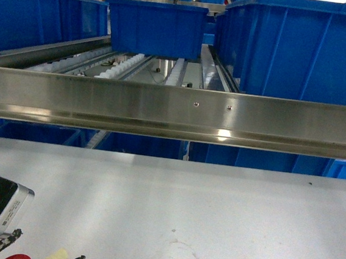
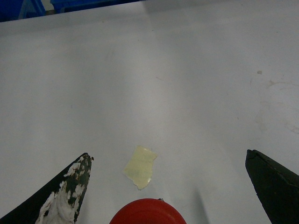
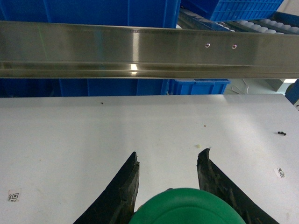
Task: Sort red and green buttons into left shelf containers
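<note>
The red button [image 2: 147,212] shows only as a red cap at the bottom edge of the left wrist view, on the white table [image 2: 149,84]. My left gripper [image 2: 168,156] stands open, its fingers wide apart and clear of the cap on both sides. The head view catches a sliver of that red cap [image 1: 18,257] at the bottom left. In the right wrist view, the right gripper [image 3: 169,152] is shut on the green button [image 3: 187,207], both fingers pressing its green cap. Blue containers [image 1: 25,11] sit on the left shelf. The right gripper is outside the head view.
A steel rail [image 1: 175,111] runs across the shelf front above the table. A blue bin [image 1: 155,27] stands mid-shelf on rollers and a larger one [image 1: 303,47] at the right. A yellowish tape scrap [image 2: 140,166] lies just beyond the red button.
</note>
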Available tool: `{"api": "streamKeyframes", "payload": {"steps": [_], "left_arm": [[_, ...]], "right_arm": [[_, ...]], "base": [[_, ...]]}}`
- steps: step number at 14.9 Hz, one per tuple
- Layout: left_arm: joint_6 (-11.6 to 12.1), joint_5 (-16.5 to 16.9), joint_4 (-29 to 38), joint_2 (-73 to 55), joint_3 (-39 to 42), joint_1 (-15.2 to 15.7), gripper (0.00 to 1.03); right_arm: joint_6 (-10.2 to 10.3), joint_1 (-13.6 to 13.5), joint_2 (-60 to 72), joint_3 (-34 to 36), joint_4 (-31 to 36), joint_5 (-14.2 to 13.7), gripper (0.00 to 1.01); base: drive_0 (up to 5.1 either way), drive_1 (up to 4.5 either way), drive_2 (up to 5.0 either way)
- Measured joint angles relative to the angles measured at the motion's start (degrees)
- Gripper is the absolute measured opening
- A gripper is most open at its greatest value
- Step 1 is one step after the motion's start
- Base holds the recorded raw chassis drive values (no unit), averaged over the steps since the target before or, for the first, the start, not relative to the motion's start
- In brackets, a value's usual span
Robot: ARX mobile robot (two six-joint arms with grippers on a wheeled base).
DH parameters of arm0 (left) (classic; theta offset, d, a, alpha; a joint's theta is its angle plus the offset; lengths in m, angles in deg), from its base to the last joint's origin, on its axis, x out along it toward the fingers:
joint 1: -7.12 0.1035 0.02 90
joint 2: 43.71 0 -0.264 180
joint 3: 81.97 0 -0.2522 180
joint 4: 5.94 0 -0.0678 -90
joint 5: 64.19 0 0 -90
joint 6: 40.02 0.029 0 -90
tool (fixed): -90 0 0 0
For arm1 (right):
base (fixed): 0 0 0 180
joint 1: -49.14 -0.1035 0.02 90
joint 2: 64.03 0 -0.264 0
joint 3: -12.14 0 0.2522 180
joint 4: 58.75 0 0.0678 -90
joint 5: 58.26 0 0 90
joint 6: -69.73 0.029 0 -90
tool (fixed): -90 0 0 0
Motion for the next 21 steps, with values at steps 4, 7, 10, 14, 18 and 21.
{"api": "streamKeyframes", "payload": {"steps": [4, 7, 10, 14, 18, 21], "left_arm": [[0.07, -0.24, 0.44, -1.49, -0.72, -0.66, 0.98], [0.15, -0.46, 0.48, -4.37, -1.38, -0.74, 0.98], [-0.07, -1.33, 0.83, -8.81, -2.29, -1.31, 0.98], [-0.11, -1.01, 0.87, -10.60, -3.41, -1.31, 0.34], [0.33, -0.94, 0.33, -6.88, -1.01, 0.22, 0.28], [0.46, -1.29, -0.11, -2.58, 1.01, 1.46, 0.28]], "right_arm": [[0.00, -0.02, -0.02, 0.00, 0.00, 0.00, 0.33], [0.00, -0.02, 0.00, 0.00, 0.00, 0.00, 0.33], [-0.02, -0.02, -0.02, 0.00, 0.00, 0.00, 0.33], [-0.02, -0.02, -0.02, 0.00, 0.00, 0.00, 0.33], [-0.02, -0.02, -0.02, 0.00, 0.02, -0.02, 0.33], [-0.02, 0.00, 0.00, 0.00, 0.00, -0.07, 0.33]], "base": [[0.0, 0.00, 0.0], [0.0, 0.00, 0.0], [0.0, 0.00, 0.0], [0.0, 0.00, 0.0], [0.0, 0.00, 0.0], [0.0, 0.00, 0.0]]}}
